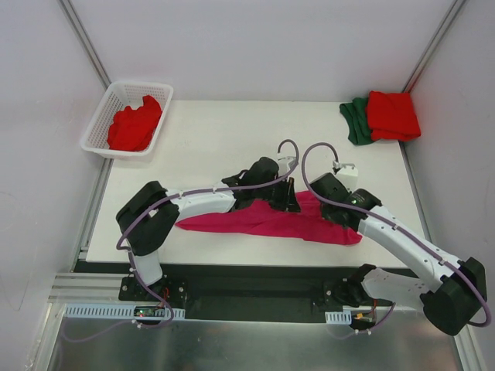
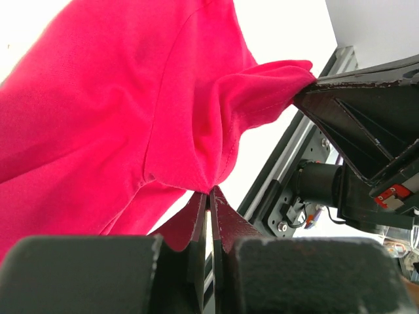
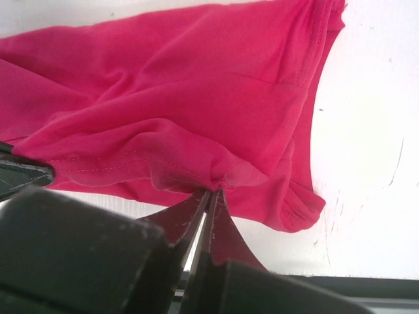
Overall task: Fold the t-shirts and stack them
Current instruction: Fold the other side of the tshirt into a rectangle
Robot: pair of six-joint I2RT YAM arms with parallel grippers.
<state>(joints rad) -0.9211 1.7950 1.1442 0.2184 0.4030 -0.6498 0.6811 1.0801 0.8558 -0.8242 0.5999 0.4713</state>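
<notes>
A magenta-pink t-shirt (image 1: 255,220) lies bunched in a long band across the table's near side. My left gripper (image 1: 288,202) and right gripper (image 1: 319,202) meet over its right half, close together. In the left wrist view the left gripper (image 2: 211,191) is shut on a pinched fold of the magenta t-shirt (image 2: 98,98). In the right wrist view the right gripper (image 3: 213,191) is shut on a hemmed edge of the same t-shirt (image 3: 196,85). A folded red t-shirt (image 1: 393,114) lies on a dark green t-shirt (image 1: 356,120) at the back right corner. Another red t-shirt (image 1: 135,124) sits crumpled in the basket.
A white lattice basket (image 1: 99,127) stands at the back left corner, partly over the table edge. White walls enclose the table on three sides. The table's near edge (image 1: 232,264) runs just below the magenta shirt, with the arm bases and metal rail beyond it.
</notes>
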